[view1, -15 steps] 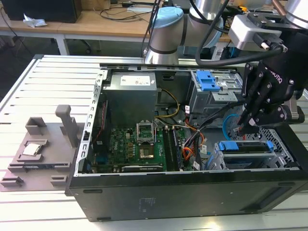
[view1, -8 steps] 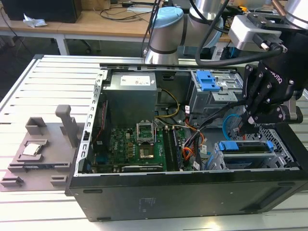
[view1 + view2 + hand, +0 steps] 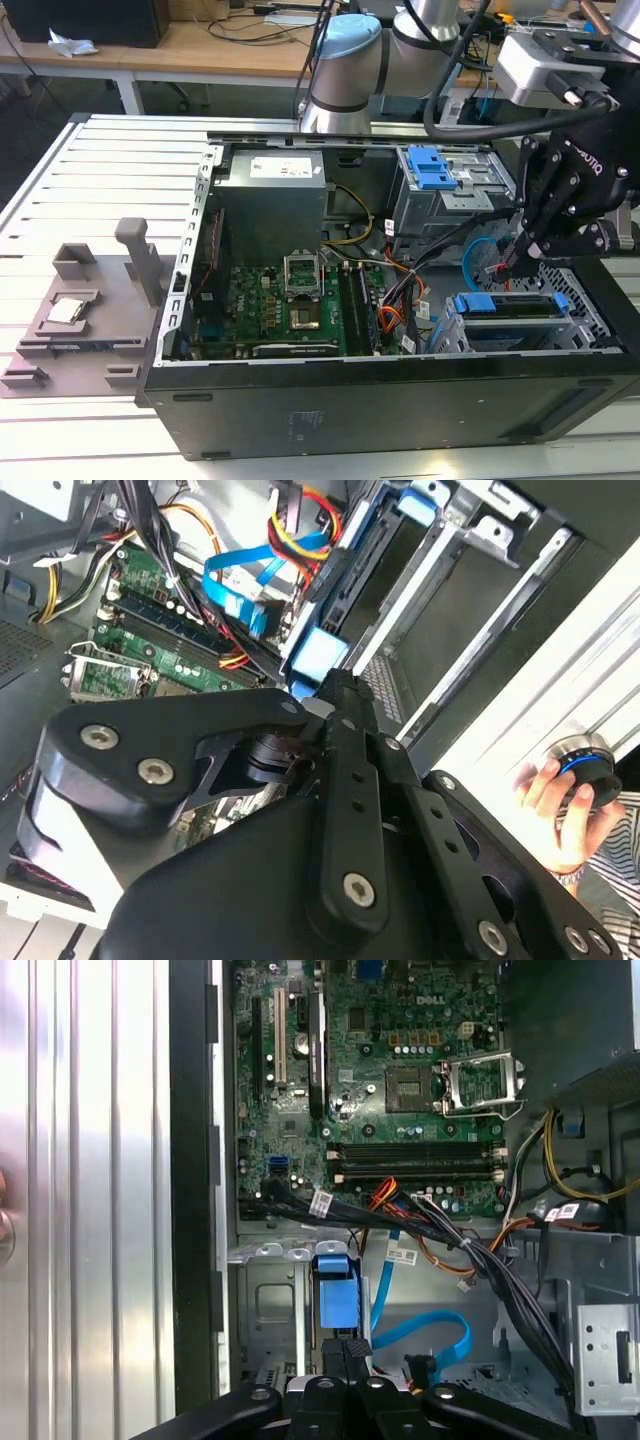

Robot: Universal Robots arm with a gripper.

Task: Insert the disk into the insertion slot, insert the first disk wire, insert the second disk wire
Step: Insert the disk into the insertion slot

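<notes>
disk, clipped in its blue carrier, lies seated in the insertion slot, a low perforated drive cage, so the first step looks done. gripper hangs just above the slot's open end beside the carrier's blue tab, jaws apparently pressed together with nothing visible between them. blue data cable loops beside the slot, seemingly unplugged; the first wire step seems in hand, calling for a grasp on its connector.

Silver tubular arm with pale blue joint caps, black cables looped beside it, light grey wrist block, matte black gripper with white lettering, black linkage bars studded with silver screws
</notes>
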